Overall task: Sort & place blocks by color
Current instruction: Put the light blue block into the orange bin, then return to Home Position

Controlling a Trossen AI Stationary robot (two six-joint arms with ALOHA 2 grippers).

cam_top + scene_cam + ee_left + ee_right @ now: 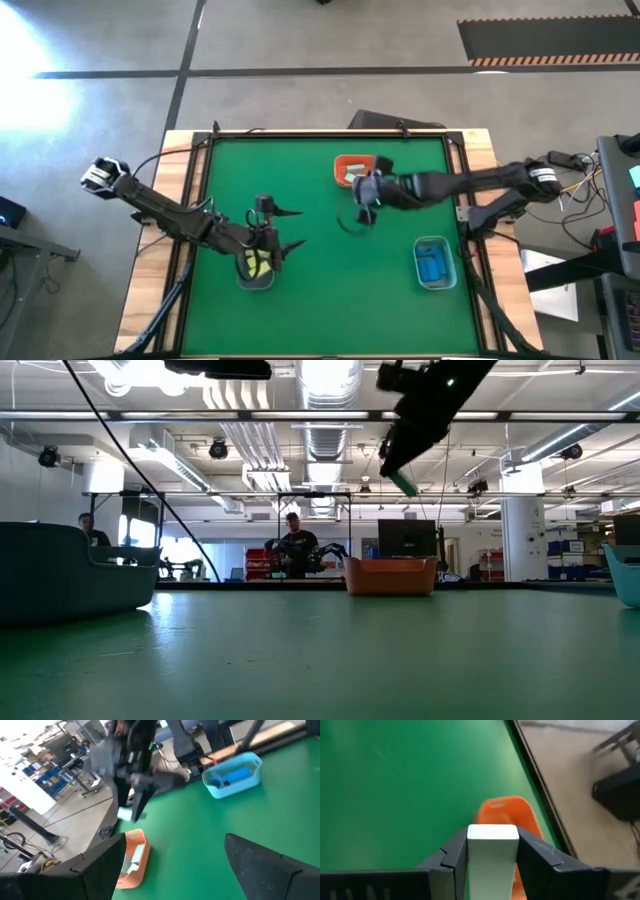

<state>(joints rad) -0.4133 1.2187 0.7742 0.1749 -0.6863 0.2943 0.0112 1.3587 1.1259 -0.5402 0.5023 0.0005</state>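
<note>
My right gripper [492, 845] is shut on a pale mint block [492, 857], high above the table beside the orange tray [350, 163]. In the low view the block [405, 483] shows below the gripper, well above the tray [390, 575]. Other pale blocks lie in the tray. My left gripper [292, 228] is open over the table just beyond the grey bin [255, 268], which holds yellow blocks [256, 262]. Blue blocks [230, 776] lie in the bluish bin [435, 262]. My right gripper pinches the mint block between its two fingers, one on each long side. The block's end face [492, 832] stands out past the fingertips. The fingers point down at a slant, and the block is lifted clear, tilted, hanging below them [405, 483].
The green table top [320, 300] is framed by a wooden rim [180, 200]. The orange tray stands near the far edge, the grey bin near left, the bluish bin near right. People and equipment show in the room beyond the table.
</note>
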